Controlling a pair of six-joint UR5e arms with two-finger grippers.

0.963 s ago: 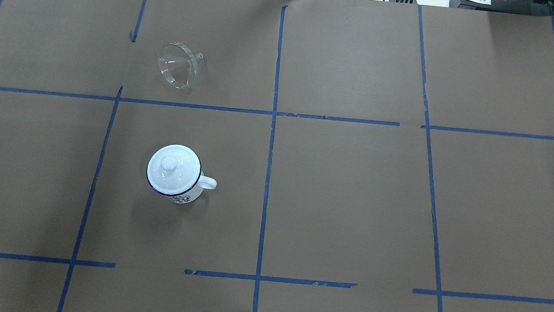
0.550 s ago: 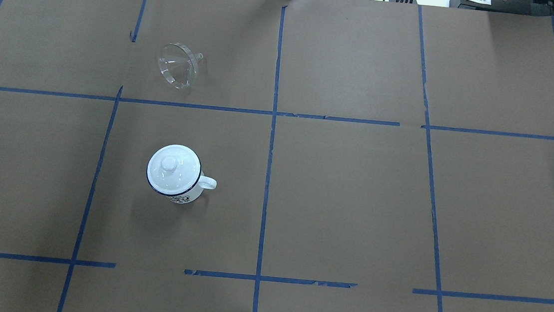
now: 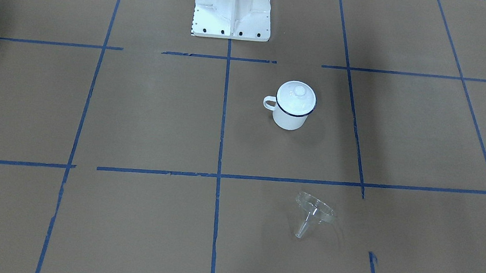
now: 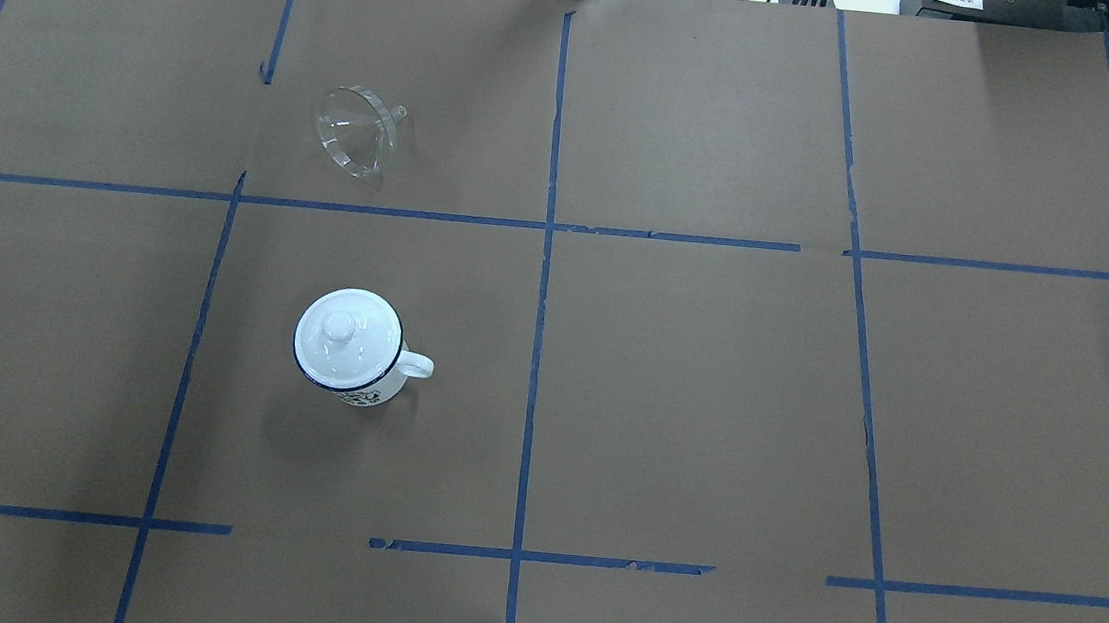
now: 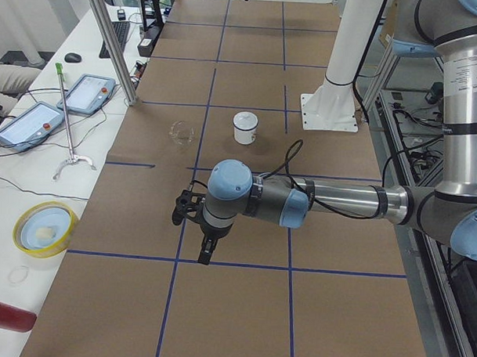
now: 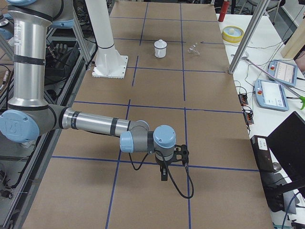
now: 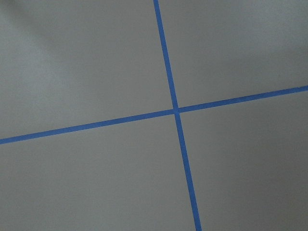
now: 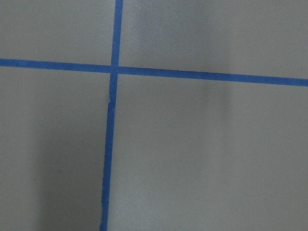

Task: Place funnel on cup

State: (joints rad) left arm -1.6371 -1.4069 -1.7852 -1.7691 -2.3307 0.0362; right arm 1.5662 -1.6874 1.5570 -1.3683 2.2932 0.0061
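Since funnel & cup both sit untouched on the table, the step in hand is the reach for the funnel. The left pincer looks the one for it: both things lie well ahead of it along the table, whereas from the right pincer they sit at the far end. Can't tell whether either pincer is spread or pressed together, b/c each shows only in a side view, & the wrist cams give just brown paper & a tape cross below. Funnel lies on its side, well apart from the cup and beyond it from the robot's base, spout pointing away from the base. Cup stands upright w/ a white domed lid seated on it, handle toward the table's middle. To do this well, IMO: come down over the funnel w/ jaws wide & take the rim wall, not the spout. It's clear plastic, prob. light & slick, so it may roll or skid if one finger lands first. Close gently, lift, then turn it spout-down before travel. NB the lid covers the cup's mouth, so the spout can't drop in unless the lid goes first; otherwise the funnel would perch on the knob & likely tip.
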